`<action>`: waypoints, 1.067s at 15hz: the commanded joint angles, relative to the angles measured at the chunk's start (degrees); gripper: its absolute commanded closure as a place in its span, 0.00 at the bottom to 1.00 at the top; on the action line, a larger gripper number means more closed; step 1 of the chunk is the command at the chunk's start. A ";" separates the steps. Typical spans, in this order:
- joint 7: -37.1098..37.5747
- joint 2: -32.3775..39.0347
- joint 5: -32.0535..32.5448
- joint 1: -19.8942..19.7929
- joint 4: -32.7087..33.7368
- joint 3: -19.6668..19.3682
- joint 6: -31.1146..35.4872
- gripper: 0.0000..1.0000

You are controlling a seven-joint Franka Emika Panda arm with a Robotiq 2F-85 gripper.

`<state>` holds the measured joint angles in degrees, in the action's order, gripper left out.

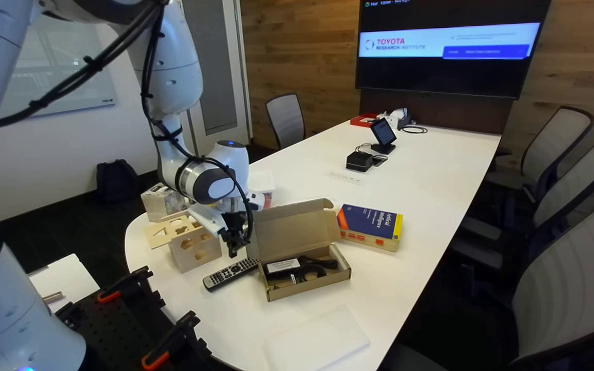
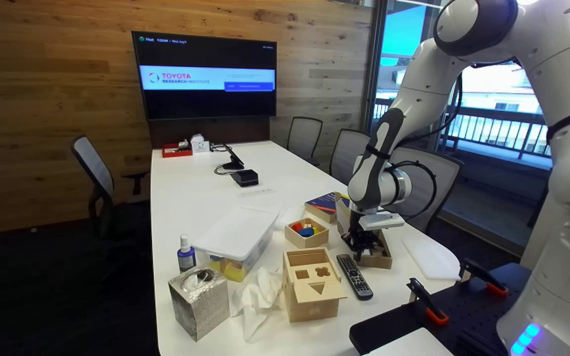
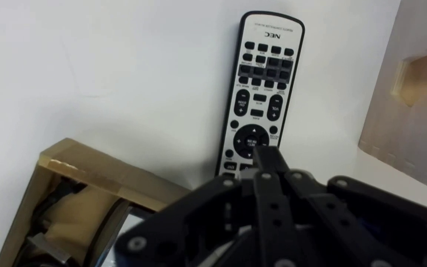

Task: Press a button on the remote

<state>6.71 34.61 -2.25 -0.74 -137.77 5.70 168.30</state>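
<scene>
The remote lies flat on the white table between the wooden shape box and the open cardboard box. It also shows in an exterior view. In the wrist view the remote has a silver face with dark buttons and a black edge. My gripper is shut and empty, its tips over the lower right of the round pad. The tips hide the remote's lower end. In both exterior views the gripper points down near the remote's box-side end. A clear gap is left between them; there is no contact.
The cardboard box with cables stands close beside the remote. The wooden shape box stands on its other side. A thick blue book, a tissue box, a plastic bin and a white sheet are also on the table.
</scene>
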 commanded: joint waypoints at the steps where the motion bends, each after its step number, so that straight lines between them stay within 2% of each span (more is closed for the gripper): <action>1: -3.17 3.78 -2.54 -2.89 1.97 2.32 2.25 1.00; 7: -3.96 7.81 -2.99 -4.93 4.45 3.34 2.89 1.00; 13: -4.21 10.20 -2.69 -5.23 7.75 3.72 1.84 1.00; 16: -3.71 10.24 -3.02 -5.24 7.35 3.76 1.98 1.00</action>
<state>4.65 44.55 -3.74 -4.95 -130.58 8.45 170.09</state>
